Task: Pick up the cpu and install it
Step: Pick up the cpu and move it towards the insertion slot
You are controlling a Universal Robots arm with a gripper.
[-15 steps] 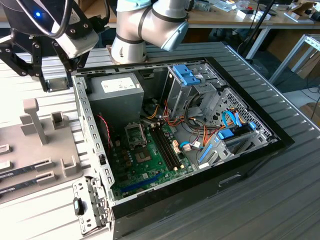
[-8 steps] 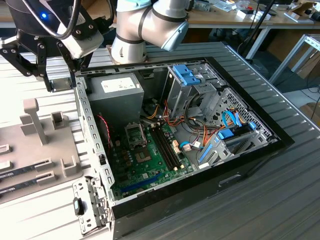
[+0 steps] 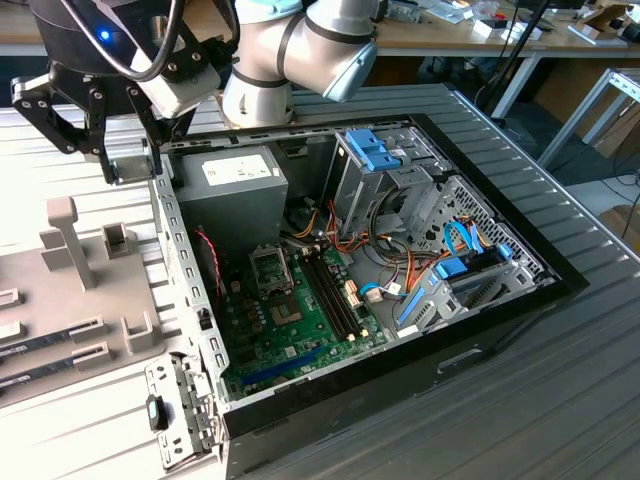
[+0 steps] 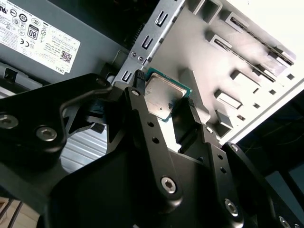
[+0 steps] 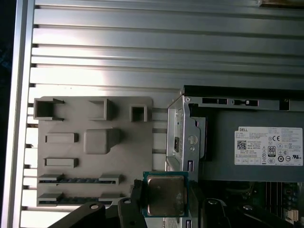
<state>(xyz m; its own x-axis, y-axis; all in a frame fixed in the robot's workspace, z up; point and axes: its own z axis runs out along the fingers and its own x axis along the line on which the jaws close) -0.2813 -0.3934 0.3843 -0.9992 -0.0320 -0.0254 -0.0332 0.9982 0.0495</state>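
the jaws are closed on the cpu (image 5: pixel 165 194) (image 4: pixel 164 97), gripping two opposite edges, its silvery top showing in both wrist views. it is held in the air over the open computer case's (image 3: pixel 175 250) wall on the exterior view's left, beside the grey tray (image 5: pixel 133 156).

— Saw the whole cpu (image 5: pixel 165 194) in the first wrist view?
— No. Lost two opposite edges behind the fingers (image 5: pixel 137 202) of the gripper (image 5: pixel 164 190). Clipped the gripper itself at the picture's edge.
— And in the second wrist view?
— Saw more than one corner and most of the metal top; hid the rest behind the black fingers. Cropped the power supply (image 4: pixel 95 33) there as well.
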